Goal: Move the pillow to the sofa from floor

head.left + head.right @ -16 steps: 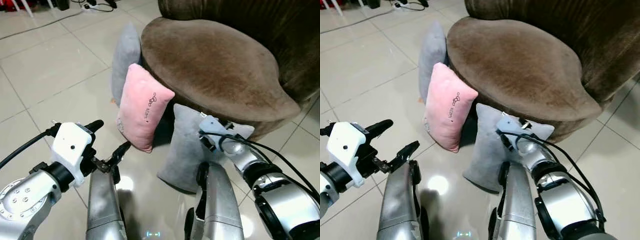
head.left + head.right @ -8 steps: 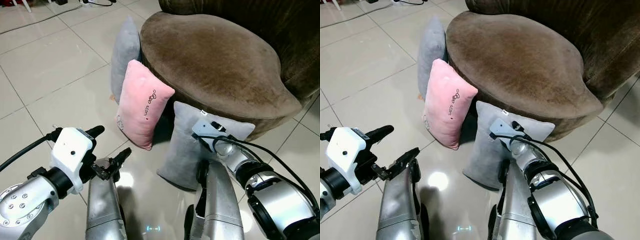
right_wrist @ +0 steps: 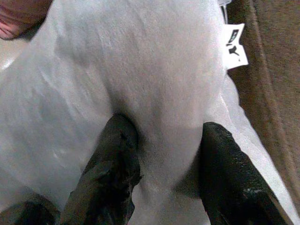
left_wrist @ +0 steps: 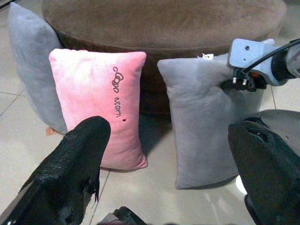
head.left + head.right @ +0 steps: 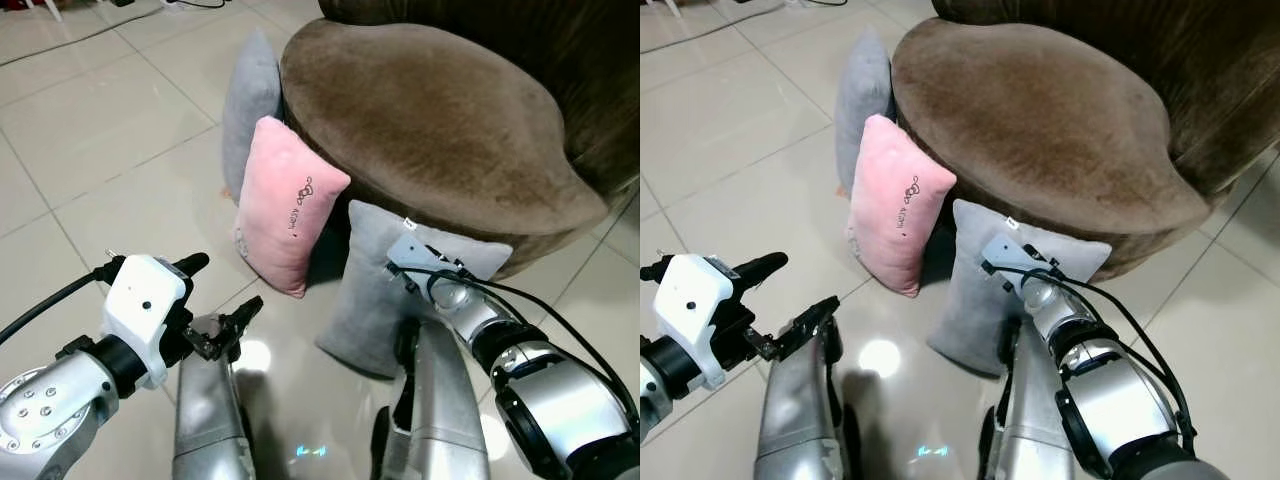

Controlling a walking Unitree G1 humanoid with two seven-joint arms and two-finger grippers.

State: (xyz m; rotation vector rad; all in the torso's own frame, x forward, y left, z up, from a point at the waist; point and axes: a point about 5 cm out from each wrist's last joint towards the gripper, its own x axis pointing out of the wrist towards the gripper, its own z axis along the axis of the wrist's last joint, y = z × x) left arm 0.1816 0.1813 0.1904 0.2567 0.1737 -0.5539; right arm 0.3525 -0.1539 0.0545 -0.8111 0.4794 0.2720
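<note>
Three pillows stand on the floor against the brown round sofa (image 5: 430,110): a grey pillow (image 5: 365,300) nearest me, a pink pillow (image 5: 285,215) to its left, and a second grey pillow (image 5: 250,105) further back. My right gripper (image 3: 168,126) is pushed into the upper part of the near grey pillow. Its two black fingers (image 3: 123,140) dent the fabric, and a fold bulges between them. My left gripper (image 5: 218,287) hangs open above the floor, short of the pink pillow and touching nothing.
Pale tiled floor (image 5: 90,130) stretches to the left and front. A cable (image 5: 60,35) runs across the far floor at the top left. My silver legs (image 5: 205,420) stand just below the grippers. The sofa's back (image 5: 600,80) rises at the right.
My right gripper has sunk slightly at the top of the near grey pillow. My left gripper sank a little and then held still. The view shifted slightly.
</note>
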